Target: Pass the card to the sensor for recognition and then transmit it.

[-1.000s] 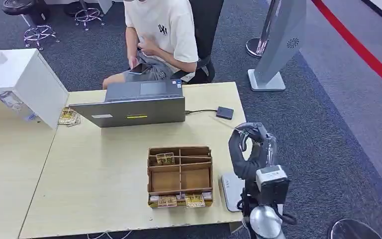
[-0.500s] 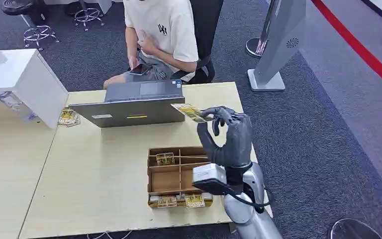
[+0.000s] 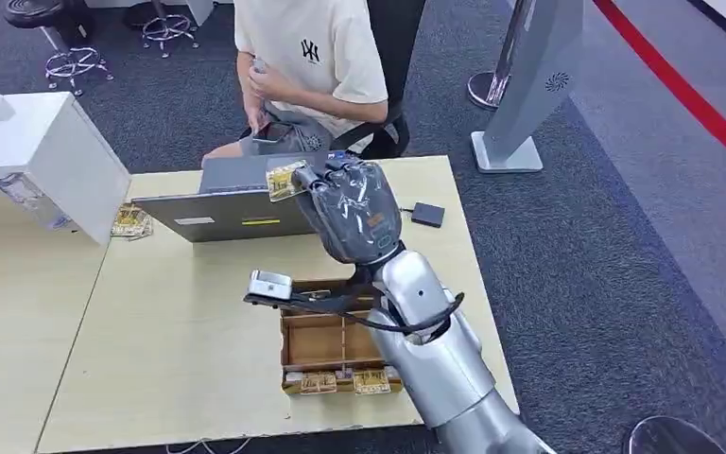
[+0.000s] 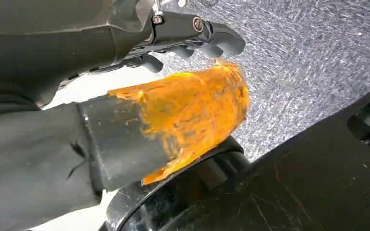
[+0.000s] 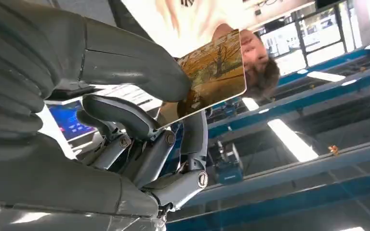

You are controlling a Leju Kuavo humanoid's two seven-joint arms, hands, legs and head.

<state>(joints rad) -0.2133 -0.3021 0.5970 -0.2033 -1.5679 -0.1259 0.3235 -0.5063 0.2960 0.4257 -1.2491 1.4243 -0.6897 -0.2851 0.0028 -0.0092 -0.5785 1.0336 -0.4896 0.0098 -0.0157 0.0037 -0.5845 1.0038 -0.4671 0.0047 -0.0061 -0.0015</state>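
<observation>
My right hand (image 3: 350, 213) is raised above the back of the table, over the laptop (image 3: 236, 199). It pinches a yellow picture card (image 3: 285, 180) between thumb and fingers, and the card sticks out towards the seated person. The right wrist view gives a close look at that card (image 5: 212, 72), held at one end by the thumb and the fingers (image 5: 125, 120). A small black square sensor (image 3: 426, 214) lies on the table to the right of the hand, with a cable attached. My left hand (image 4: 173, 72) hangs over grey carpet, orange tape on its thumb, holding nothing.
A divided cardboard box (image 3: 340, 284) with cards in it sits near the table's front edge, partly behind my right arm. A person (image 3: 312, 57) sits behind the laptop. A white box (image 3: 47, 151) and loose cards (image 3: 130, 222) are at the left. A grey floor stand (image 3: 529, 85) is at the back right.
My right hand has lifted from the table's right edge and swung left and away with the card, from beside the box to above the laptop. The person has shifted slightly.
</observation>
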